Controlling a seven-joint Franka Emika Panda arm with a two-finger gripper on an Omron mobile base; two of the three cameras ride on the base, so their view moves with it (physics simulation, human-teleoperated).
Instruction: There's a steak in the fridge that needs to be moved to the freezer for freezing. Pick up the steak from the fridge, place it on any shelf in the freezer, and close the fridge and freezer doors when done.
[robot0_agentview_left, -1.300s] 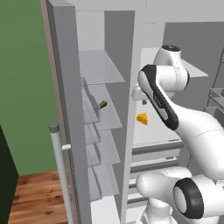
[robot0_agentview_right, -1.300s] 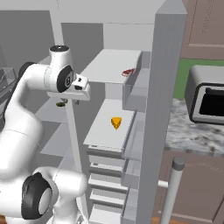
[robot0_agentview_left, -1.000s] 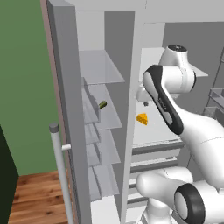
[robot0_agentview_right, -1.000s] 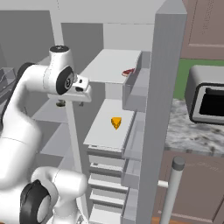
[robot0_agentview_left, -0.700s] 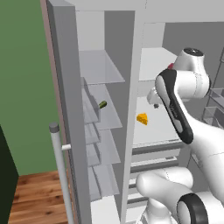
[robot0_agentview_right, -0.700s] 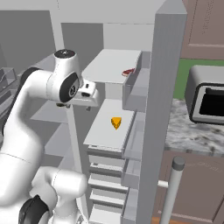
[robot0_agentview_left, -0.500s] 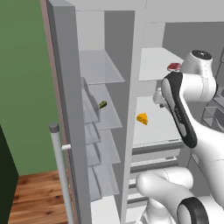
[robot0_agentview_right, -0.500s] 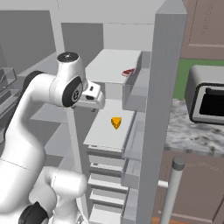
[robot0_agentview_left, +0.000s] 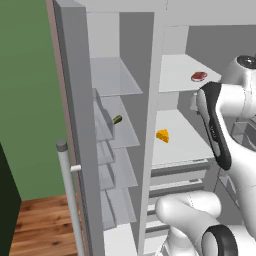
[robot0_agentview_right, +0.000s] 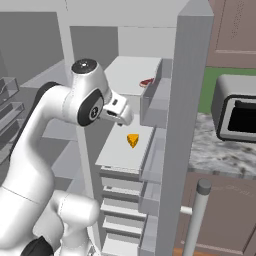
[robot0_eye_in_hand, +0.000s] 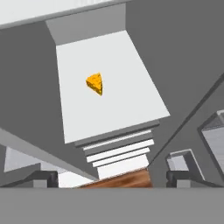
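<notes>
Hand (robot0_eye_in_hand: 112, 177): mine, fingers spread, holding nothing, at the fridge (robot0_agentview_left: 182, 140) front.
Cheese (robot0_eye_in_hand: 95, 83): middle shelf below; leave it.
Steak (robot0_agentview_left: 198, 76): upper shelf, near its right edge.
Next: I should rise, reach in level, pinch its sides.

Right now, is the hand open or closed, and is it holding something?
Hand: open, fingertips wide apart, holding nothing; it looks down at the cheese wedge in the fridge.

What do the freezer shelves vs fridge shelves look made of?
Freezer shelves: thin, see-through panes, likely glass or clear plastic, since the wall shows through them. Fridge shelves: opaque matte white, probably plastic or painted board; nothing shows through, no gloss. It's a render, so the look is the only evidence.
</notes>
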